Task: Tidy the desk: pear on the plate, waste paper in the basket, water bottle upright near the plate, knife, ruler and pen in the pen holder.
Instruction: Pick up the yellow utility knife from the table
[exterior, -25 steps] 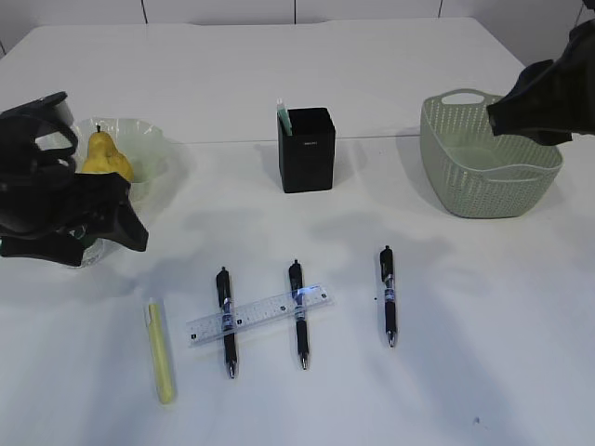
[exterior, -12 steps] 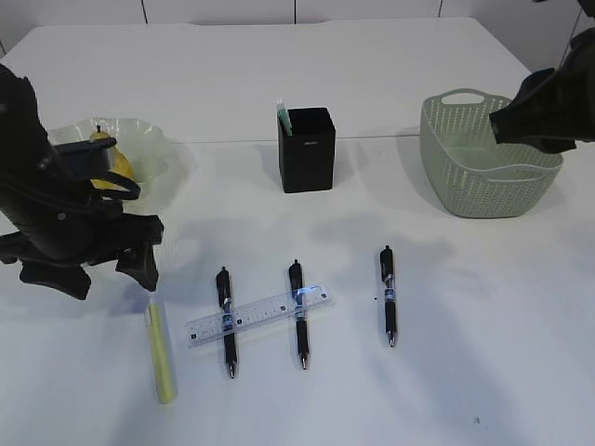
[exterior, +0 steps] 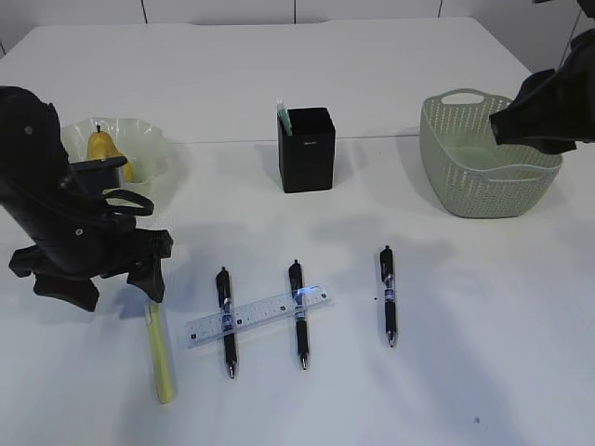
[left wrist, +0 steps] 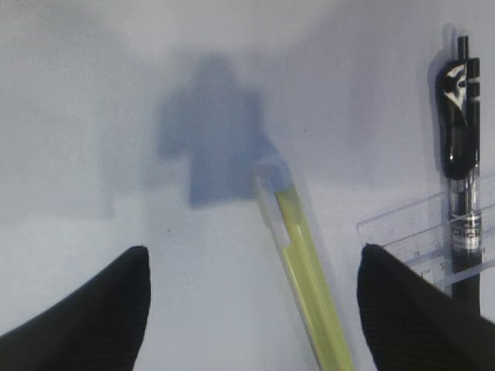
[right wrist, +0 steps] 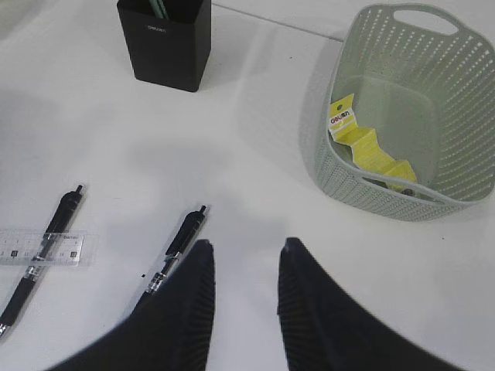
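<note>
Left hand (left wrist: 251,309) hung spread wide over the yellow knife (left wrist: 305,267). Right hand (right wrist: 244,294) stood partly apart, empty. Descending off-centre could nudge the knife against the ruler (left wrist: 425,239).

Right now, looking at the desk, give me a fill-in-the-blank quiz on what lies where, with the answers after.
1. The pear sits on the pale green ____.
2. The yellow-tagged waste paper lies inside the ____.
3. The clear ruler lies across ____ black pens.
4. The open left tool hangs over a ____ pen-like stick.

Answers: plate; basket; two; yellow
</note>
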